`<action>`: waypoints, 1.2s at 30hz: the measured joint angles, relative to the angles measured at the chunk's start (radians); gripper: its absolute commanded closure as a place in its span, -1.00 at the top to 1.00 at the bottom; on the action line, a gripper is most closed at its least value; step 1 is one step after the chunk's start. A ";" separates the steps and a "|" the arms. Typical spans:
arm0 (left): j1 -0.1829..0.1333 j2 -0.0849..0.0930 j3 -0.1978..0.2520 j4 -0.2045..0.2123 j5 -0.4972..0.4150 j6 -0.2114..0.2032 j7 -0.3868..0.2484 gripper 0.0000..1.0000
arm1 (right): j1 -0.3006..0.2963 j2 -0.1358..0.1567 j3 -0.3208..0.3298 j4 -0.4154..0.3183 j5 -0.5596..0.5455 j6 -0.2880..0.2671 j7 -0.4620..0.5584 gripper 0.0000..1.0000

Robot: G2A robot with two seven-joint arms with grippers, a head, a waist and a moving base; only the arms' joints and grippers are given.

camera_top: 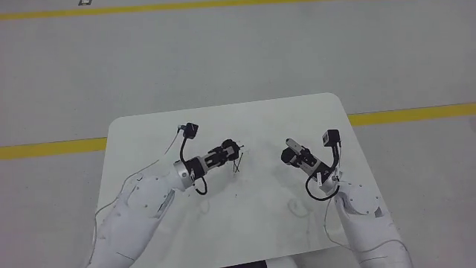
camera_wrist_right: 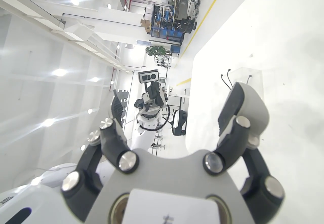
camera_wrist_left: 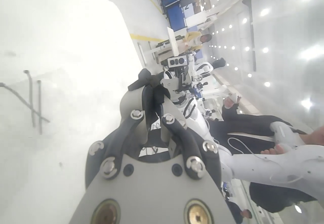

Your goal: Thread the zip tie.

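Several thin black zip ties (camera_top: 237,165) stand crossed on the white table (camera_top: 297,119), in what looks like a clear box (camera_wrist_right: 249,72). In the left wrist view the zip ties (camera_wrist_left: 31,98) stand leaning, apart from my left gripper (camera_wrist_left: 149,83). That gripper is shut, its black pads pressed together, and I see nothing held between them. In the top view my left gripper (camera_top: 232,149) hovers just beside the ties. My right gripper (camera_top: 288,151) sits further right and stands open (camera_wrist_right: 174,101) and empty, with the zip ties (camera_wrist_right: 225,80) beyond one fingertip (camera_wrist_right: 233,98).
The table's rounded far corner (camera_top: 335,103) and front edge bound the work area. Bare tabletop lies between the two grippers and behind them. The other arm's wrist camera (camera_wrist_right: 148,77) faces my right gripper across the gap.
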 measured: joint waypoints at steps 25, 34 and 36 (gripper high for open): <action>0.080 0.021 -0.060 -0.076 0.013 0.004 -0.010 -1.00 | 0.205 -0.005 -0.248 0.102 -0.268 0.104 0.071 1.00; 0.080 0.021 -0.060 -0.076 0.013 0.004 -0.010 -1.00 | 0.286 -0.012 -0.337 0.155 -0.374 0.249 0.011 1.00; 0.080 0.021 -0.060 -0.076 0.013 0.004 -0.010 -1.00 | 0.311 -0.016 -0.360 0.171 -0.386 0.279 -0.004 1.00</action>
